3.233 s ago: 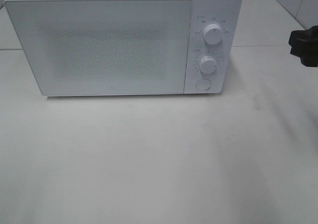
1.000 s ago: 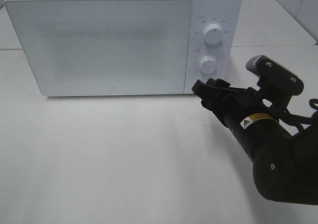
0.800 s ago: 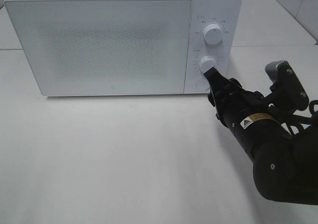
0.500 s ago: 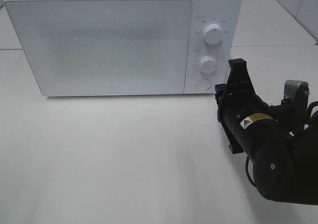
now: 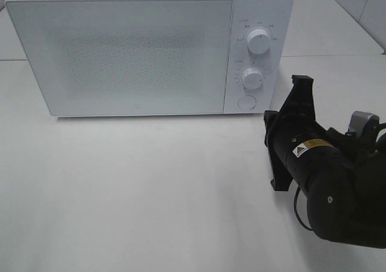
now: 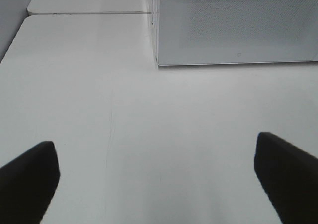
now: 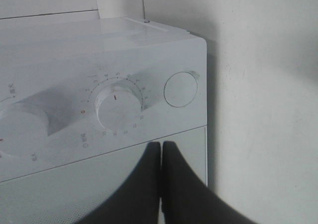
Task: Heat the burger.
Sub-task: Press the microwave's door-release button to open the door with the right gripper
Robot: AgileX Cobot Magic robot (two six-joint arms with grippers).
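right jaws pressed together, faced microwave button, likely to poke it | left jaws stood spread, empty | burger unseen

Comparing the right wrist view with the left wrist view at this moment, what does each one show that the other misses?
Only the right wrist view shows the ticked dial, the round button and part of a second dial on the microwave, plus the right gripper, shut on nothing. Only the left wrist view shows the microwave's end away from the dials, a broad stretch of table, and the left gripper, open and empty. Both show the microwave and the table. Neither shows the burger.
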